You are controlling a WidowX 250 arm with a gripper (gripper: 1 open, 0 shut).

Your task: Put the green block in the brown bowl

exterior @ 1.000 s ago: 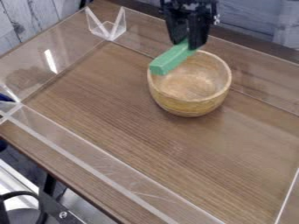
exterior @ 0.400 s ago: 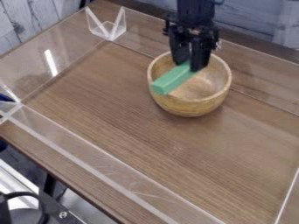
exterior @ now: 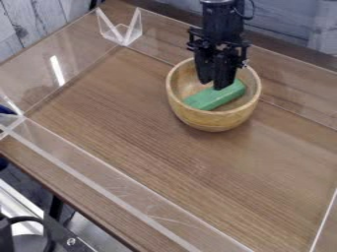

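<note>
The green block (exterior: 216, 95) lies inside the brown bowl (exterior: 214, 120), toward the middle and right of its hollow. It is a small, flat, elongated bar in one solid, bright green that runs a little toward mint, with no pattern that can be made out. It sits slantwise in the view, one end toward the lower left and the other toward the upper right, where it comes near the bowl's right wall. Its edges look fairly straight, though the fine detail is too small to tell. The bowl is round, light tan and much larger than the block, and it stands on the brown wooden surface (exterior: 145, 138). The black pincer (exterior: 222, 77) is over the back of the bowl, its fingertips apart above the upper part of the block; whether they touch it cannot be told.
</note>
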